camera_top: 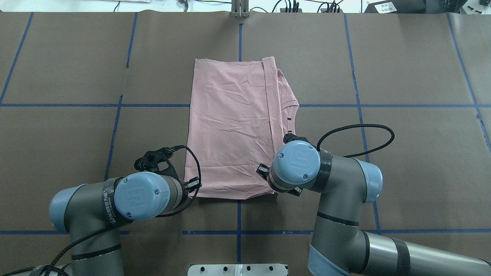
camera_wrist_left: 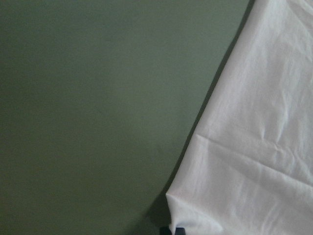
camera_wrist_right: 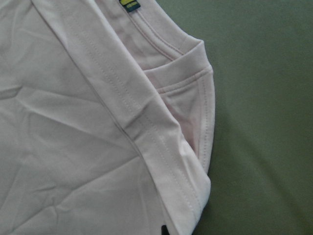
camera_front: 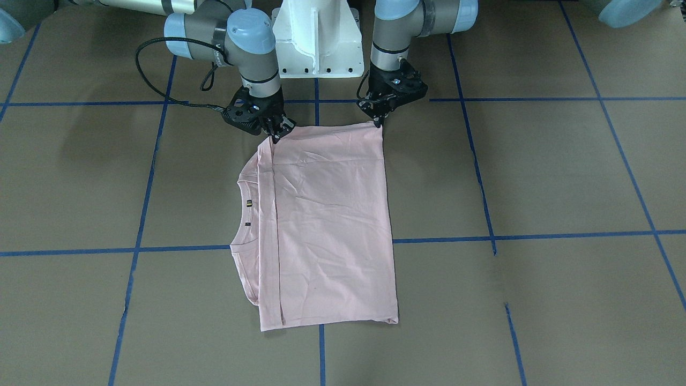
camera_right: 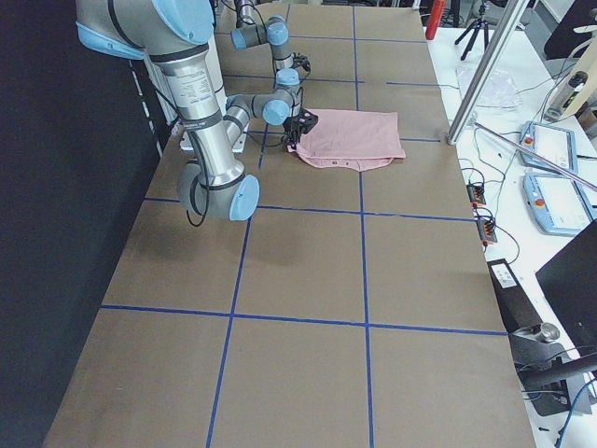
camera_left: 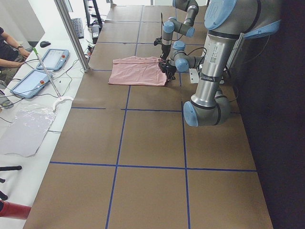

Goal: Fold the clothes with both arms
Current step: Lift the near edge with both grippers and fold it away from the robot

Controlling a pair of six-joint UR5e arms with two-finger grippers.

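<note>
T-shirt (camera_front: 327, 214) lies folded flat on the tabletop (camera_front: 536, 177) and extends away from both pincers. Left pincer (camera_front: 379, 123) is pinched closed on the shirt's corner directly beneath it. Right pincer (camera_front: 277, 135) is clamped on the adjacent corner at the folded edge, with the collar (camera_wrist_right: 168, 45) just beyond.

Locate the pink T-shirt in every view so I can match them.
Front-facing: T-shirt centre, collar left.
Overhead: T-shirt centre, collar right.
Exterior left: T-shirt upper centre.
Exterior right: T-shirt upper centre.
Left wrist: T-shirt fills right side.
Right wrist: T-shirt fills left side.
Landmark: collar, visible front-facing, overhead, right wrist.
</note>
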